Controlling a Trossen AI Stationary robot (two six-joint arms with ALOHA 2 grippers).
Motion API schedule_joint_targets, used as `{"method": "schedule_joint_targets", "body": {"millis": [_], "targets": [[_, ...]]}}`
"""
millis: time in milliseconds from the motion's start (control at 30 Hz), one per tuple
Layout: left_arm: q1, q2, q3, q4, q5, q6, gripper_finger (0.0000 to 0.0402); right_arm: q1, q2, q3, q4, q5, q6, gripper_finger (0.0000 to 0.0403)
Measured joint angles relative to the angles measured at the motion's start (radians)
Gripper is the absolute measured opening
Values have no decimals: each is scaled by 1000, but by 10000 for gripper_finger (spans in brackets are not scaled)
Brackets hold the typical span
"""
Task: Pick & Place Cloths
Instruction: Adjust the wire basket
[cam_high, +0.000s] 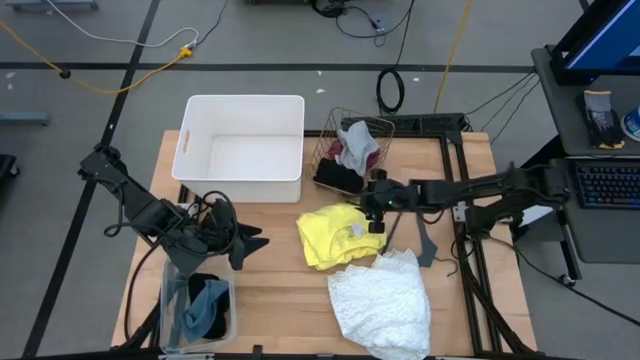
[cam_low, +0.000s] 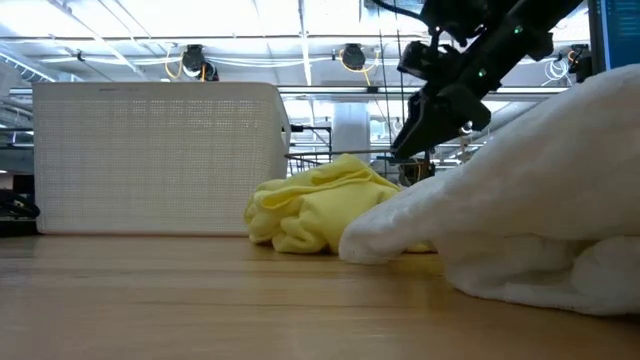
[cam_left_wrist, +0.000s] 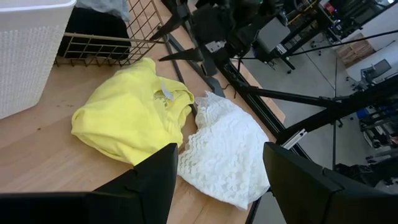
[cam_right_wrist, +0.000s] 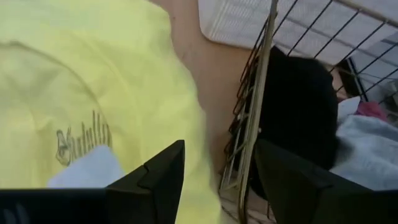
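Observation:
A yellow cloth (cam_high: 335, 235) lies crumpled mid-table, and the big white lacy cloth (cam_high: 385, 300) lies spread toward the near edge, touching it. Black (cam_high: 335, 178), maroon (cam_high: 352, 152) and grey (cam_high: 360, 135) cloths sit in a wire basket (cam_high: 325, 140). A black cloth (cam_high: 205, 288) and a greyish-blue one (cam_high: 205, 318) lie in a clear tub (cam_high: 166, 300). My right gripper (cam_high: 375, 215) (cam_low: 405, 145) (cam_right_wrist: 219, 146) is open and hovers over the yellow cloth's right edge beside the basket. My left gripper (cam_high: 255, 240) (cam_left_wrist: 221, 149) is open, left of the yellow cloth, over the tub's far end.
A white plastic bin (cam_high: 245, 185) stands at the far side, left of the wire basket. A thin dark grey V-shaped bar (cam_high: 425, 245) lies right of the yellow cloth. Bare wood shows between the tub and the cloths. The table's frame rails run along its right edge.

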Motion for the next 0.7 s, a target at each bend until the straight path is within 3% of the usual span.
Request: {"method": "schedule_joint_targets", "body": {"millis": [267, 567, 700], "targets": [[0, 0, 0, 0, 0, 1, 241, -22, 43, 0, 9, 16, -17, 151], [35, 0, 0, -1, 1, 28, 241, -24, 41, 0, -27, 37, -48, 17], [51, 0, 0, -1, 1, 37, 241, -19, 38, 4, -102, 52, -73, 17]]}}
